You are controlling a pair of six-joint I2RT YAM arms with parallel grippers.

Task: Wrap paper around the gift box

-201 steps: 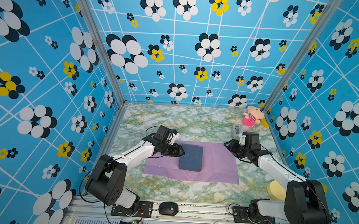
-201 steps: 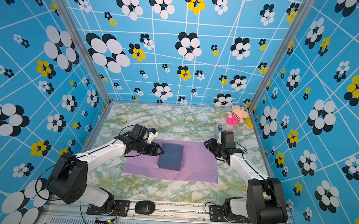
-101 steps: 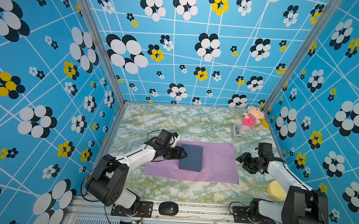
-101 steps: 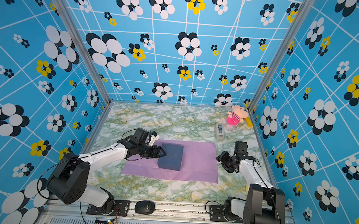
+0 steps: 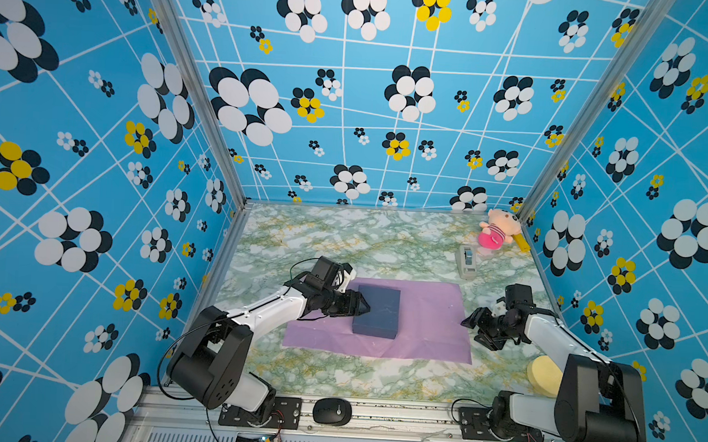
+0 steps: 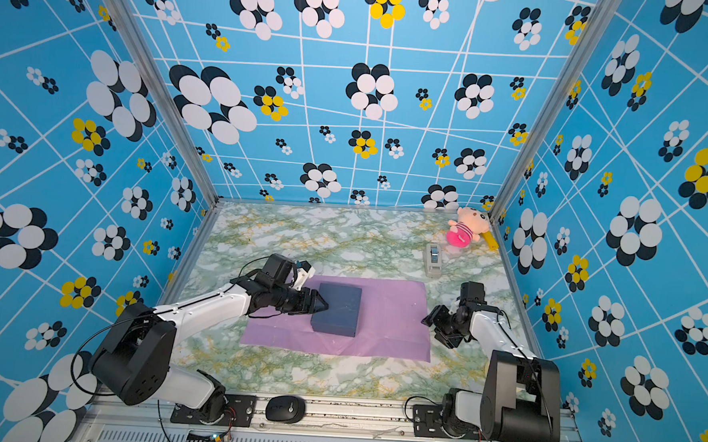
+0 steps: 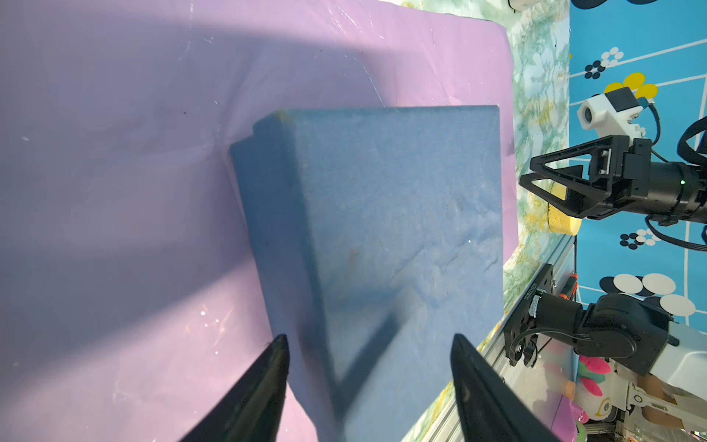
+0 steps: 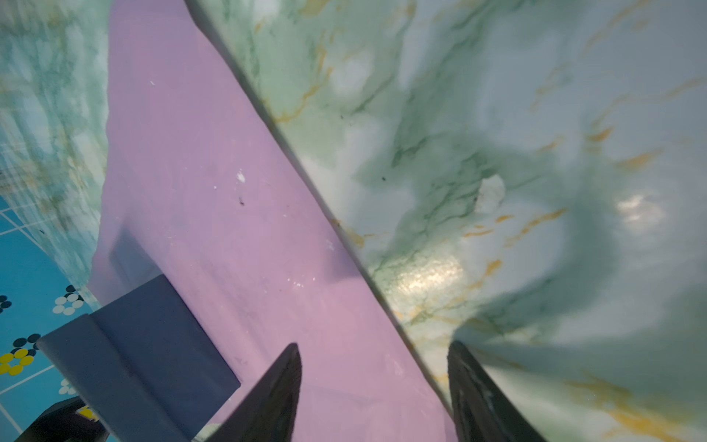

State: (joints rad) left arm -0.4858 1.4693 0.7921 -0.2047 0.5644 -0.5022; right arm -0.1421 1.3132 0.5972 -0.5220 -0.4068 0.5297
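The gift box point(image 5: 376, 312) point(image 6: 337, 308), dark navy, lies near the middle of the lilac paper point(image 5: 430, 317) point(image 6: 393, 315), which is spread flat on the marbled table. My left gripper point(image 5: 366, 308) point(image 6: 325, 306) is open at the box's left side. In the left wrist view its fingertips point(image 7: 369, 338) straddle the near edge of the box point(image 7: 382, 229), one fingertip over the paper point(image 7: 114, 153). My right gripper point(image 5: 473, 330) point(image 6: 432, 328) is open and empty at the paper's right edge. That edge of the paper point(image 8: 229, 191) runs between its fingertips point(image 8: 375, 346).
A grey tape dispenser point(image 5: 466, 261) and a pink plush toy point(image 5: 497, 233) sit at the back right. A yellow sponge point(image 5: 544, 375) lies at the front right beside the right arm. A black mouse point(image 5: 332, 411) rests on the front rail.
My right gripper has drawn back from the paper's far right corner toward the front and now sits at its right edge, opened a little wider. The left gripper has edged closer to the box.
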